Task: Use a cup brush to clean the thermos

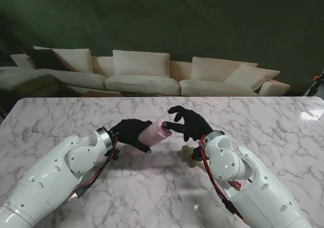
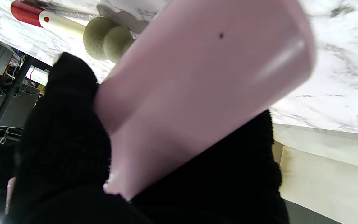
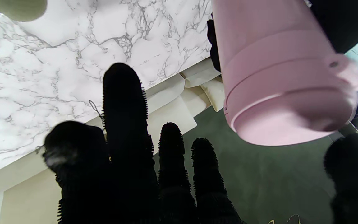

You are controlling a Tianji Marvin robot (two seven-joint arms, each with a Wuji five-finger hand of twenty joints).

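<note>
Pink thermos (image 1: 154, 133); black hands (image 1: 131, 131) (image 1: 190, 121); white bench (image 1: 61, 121) veined grey; brush (image 2: 73, 28) red, cream, with olive sponge; cream sofa (image 1: 142, 71).

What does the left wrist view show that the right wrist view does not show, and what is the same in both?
Only the left wrist view shows the cup brush whole: red and cream handle, round sponge head, lying on the marble table. It also shows the left hand wrapped around the thermos.

Only the right wrist view shows the thermos lid end and the right hand with fingers spread, holding nothing.

Both show the pink thermos, the marble table and the cream sofa.
</note>
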